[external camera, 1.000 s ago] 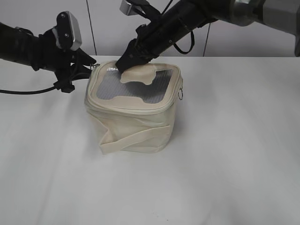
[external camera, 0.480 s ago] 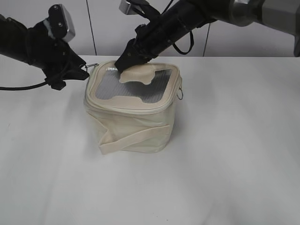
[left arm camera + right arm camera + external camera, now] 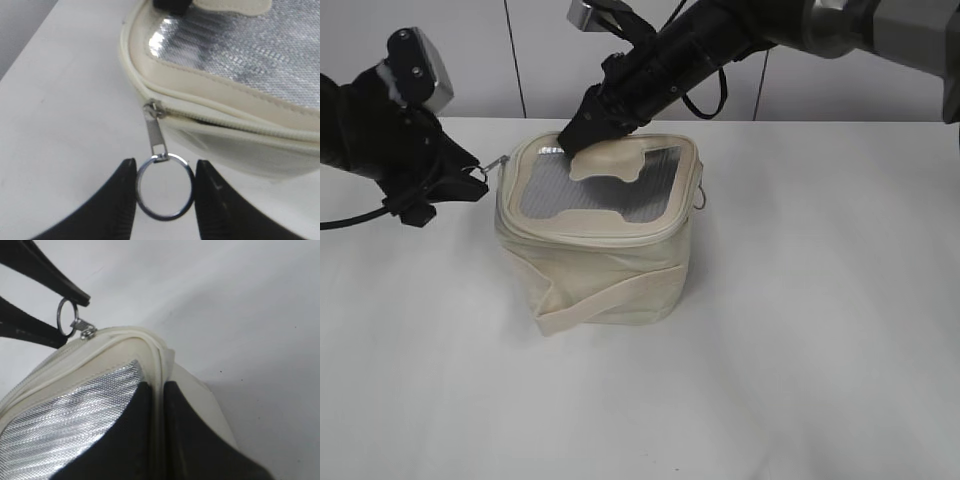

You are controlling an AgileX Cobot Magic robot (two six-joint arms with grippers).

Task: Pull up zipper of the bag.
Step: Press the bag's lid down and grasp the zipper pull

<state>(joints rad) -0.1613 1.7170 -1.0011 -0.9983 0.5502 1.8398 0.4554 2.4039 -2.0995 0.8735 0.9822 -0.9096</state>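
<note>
The cream bag (image 3: pixel 610 270) stands mid-table, its lid of grey mesh panels facing up. The zipper (image 3: pixel 235 124) runs along the lid's edge. Its silver slider (image 3: pixel 154 111) sits at the lid's left corner, with the ring pull (image 3: pixel 165 186) stretched out to the left. My left gripper (image 3: pixel 165 166) is shut on that ring, both fingers touching it; it also shows in the exterior view (image 3: pixel 480 178). My right gripper (image 3: pixel 575 135) is shut on the lid's back rim (image 3: pixel 157 360), one finger on each side (image 3: pixel 157 387). A second ring pull (image 3: pixel 701 200) hangs at the bag's right side.
The bag's cream strap band (image 3: pixel 610 295) wraps loosely around the body and sticks out at the lower left. The white table (image 3: pixel 820 350) stretches to the front and right. A pale wall stands behind the table.
My left gripper has moved left and toward the table's front with the ring pull, drawing the slider along the lid's left edge. The bag shifted slightly left. The right gripper kept its hold.
</note>
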